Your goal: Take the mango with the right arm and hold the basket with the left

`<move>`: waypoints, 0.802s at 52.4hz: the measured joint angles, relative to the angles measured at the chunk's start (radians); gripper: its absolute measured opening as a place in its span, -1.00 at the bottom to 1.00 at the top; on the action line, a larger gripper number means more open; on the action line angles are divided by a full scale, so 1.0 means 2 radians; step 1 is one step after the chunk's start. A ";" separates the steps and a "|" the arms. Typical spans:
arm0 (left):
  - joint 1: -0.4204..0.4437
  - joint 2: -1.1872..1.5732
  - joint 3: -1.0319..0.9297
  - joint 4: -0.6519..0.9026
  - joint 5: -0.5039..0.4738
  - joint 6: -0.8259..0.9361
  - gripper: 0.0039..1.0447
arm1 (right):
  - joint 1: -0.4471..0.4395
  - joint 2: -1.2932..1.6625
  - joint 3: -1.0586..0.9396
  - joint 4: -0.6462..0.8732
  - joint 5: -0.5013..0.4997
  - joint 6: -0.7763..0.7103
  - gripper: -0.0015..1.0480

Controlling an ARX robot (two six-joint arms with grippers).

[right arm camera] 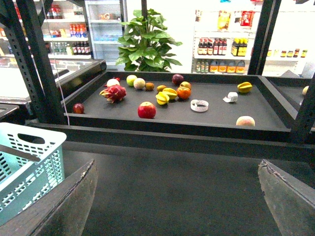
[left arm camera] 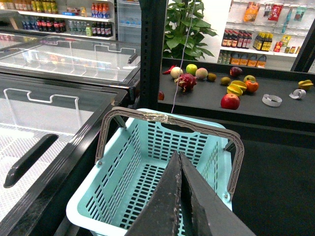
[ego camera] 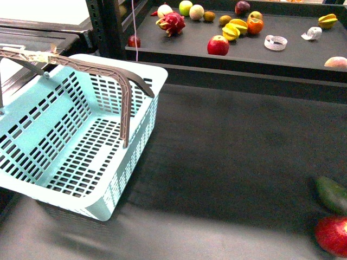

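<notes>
The turquoise basket [ego camera: 142,142] stands on the dark table at the left, its grey-brown handles [ego camera: 103,69] raised. My left gripper [left arm camera: 178,154] is shut, held back on the near side of the basket [left arm camera: 138,162] and touching nothing. A dark green oblong fruit that looks like the mango [ego camera: 239,23] lies on the table at the near right beside a red fruit. My right gripper [right arm camera: 177,165] is open above bare table, well short of the mango [right arm camera: 171,91]. Neither arm shows in the front view.
The raised black shelf [ego camera: 227,62] carries a dragon fruit [ego camera: 172,23], a red apple [ego camera: 218,45], white rings [ego camera: 275,42] and other fruit. A dark green fruit [ego camera: 331,194] and a red fruit [ego camera: 332,235] lie at the table's near right. Black shelf posts [right arm camera: 34,59] stand left.
</notes>
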 joint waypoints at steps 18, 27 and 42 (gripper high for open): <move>0.000 0.000 0.000 0.000 0.000 0.000 0.25 | 0.000 0.000 0.000 0.000 0.000 0.000 0.85; -0.006 0.002 0.000 0.004 -0.016 -0.004 0.86 | 0.000 0.000 0.000 0.000 0.000 0.000 0.85; -0.001 0.515 0.063 0.422 -0.197 -0.229 0.85 | 0.000 0.000 0.000 0.000 -0.001 0.000 0.85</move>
